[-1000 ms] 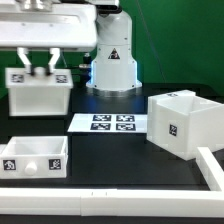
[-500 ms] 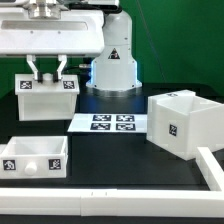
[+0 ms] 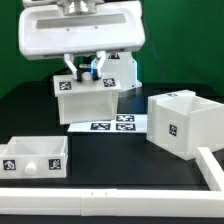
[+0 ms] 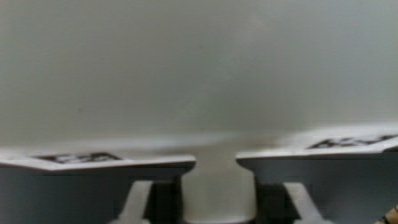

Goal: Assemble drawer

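One drawer tray (image 3: pixel 88 100) hung just below my gripper (image 3: pixel 84 70) at upper centre of the exterior frame, its knob clamped between my closed jaws; the second tray (image 3: pixel 35 156) sat lower left, the hollow casing (image 3: pixel 180 122) at right.

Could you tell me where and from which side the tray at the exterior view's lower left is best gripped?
The tray lies open side up, so its thin upright walls suit a two-finger pinch. I would probably take the rear wall from straight above, clear of the knob on the front face.
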Robot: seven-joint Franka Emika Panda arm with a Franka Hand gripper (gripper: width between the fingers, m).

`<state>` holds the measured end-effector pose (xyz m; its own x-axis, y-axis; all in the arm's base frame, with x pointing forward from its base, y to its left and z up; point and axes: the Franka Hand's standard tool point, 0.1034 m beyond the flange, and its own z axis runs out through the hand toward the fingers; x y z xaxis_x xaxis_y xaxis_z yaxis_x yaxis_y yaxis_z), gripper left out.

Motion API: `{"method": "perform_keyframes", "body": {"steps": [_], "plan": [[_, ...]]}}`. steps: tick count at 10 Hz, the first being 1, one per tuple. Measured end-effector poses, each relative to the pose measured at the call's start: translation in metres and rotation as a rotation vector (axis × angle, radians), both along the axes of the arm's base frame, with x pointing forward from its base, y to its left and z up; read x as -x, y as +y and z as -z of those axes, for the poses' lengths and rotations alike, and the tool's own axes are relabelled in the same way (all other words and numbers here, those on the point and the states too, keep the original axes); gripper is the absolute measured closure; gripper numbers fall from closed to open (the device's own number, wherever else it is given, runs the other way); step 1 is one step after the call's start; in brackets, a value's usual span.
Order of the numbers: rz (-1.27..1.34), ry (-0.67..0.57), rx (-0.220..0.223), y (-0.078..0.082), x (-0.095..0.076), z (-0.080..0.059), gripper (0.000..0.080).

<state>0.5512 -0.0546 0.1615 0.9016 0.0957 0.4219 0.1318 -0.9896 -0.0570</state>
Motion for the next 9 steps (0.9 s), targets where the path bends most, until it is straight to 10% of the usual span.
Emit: {"method": "perform_keyframes", "body": {"steps": [4, 7, 9], "plan": [[-0.002, 0.015, -0.002, -0.001, -0.001, 0.000, 0.0633], [0.005, -0.044, 0.137, -0.057, 0.021, 0.027, 0.0633], [-0.028, -0.073, 0.138, -0.051, 0.009, 0.010, 0.0633]]}}
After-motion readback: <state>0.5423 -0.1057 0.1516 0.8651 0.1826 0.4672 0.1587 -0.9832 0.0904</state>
